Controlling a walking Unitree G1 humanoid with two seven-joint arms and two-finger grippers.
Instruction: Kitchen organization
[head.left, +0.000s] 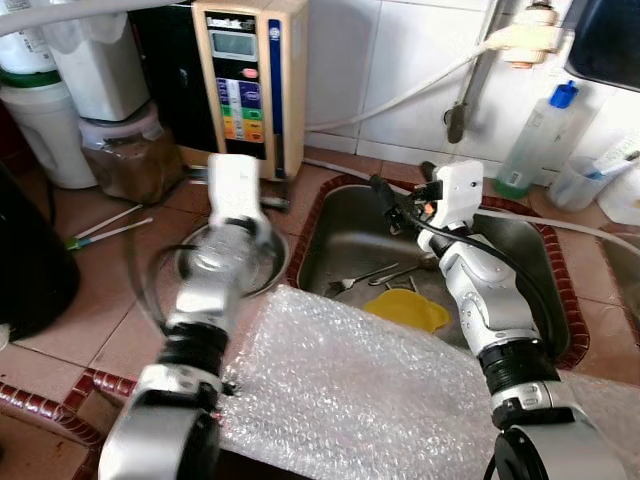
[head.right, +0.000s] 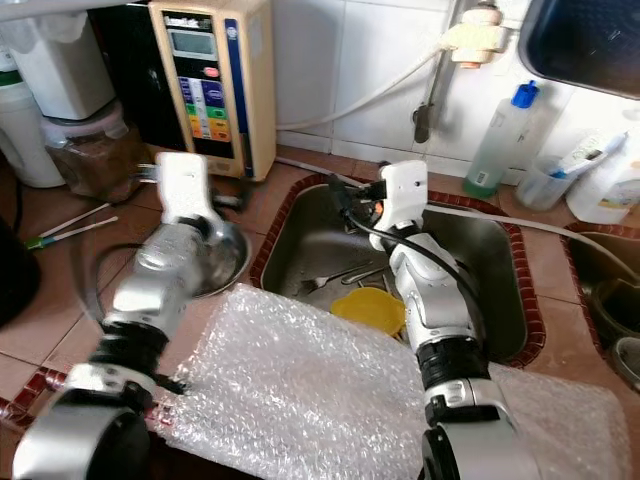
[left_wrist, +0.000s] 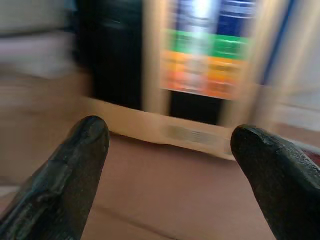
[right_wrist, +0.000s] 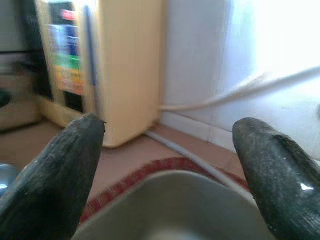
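Note:
My left gripper (left_wrist: 170, 150) is open, its two black fingers (left_wrist: 75, 165) wide apart with nothing between them. It faces the beige water machine (head.left: 250, 80) at the back of the counter. Its arm reaches over a steel bowl (head.left: 268, 268) that stands on the tiles left of the sink. My right gripper (head.left: 395, 205) hovers open and empty over the back left corner of the steel sink (head.left: 340, 235). In the sink lie a yellow dish (head.left: 405, 310) and a fork (head.left: 355, 280) with other cutlery.
A sheet of bubble wrap (head.left: 350, 390) covers the near counter edge. Jars and a white container (head.left: 130, 150) stand at the back left, with thin sticks (head.left: 105, 228) on the tiles. A blue-capped bottle (head.left: 535, 140) stands behind the sink. A hose runs along the wall.

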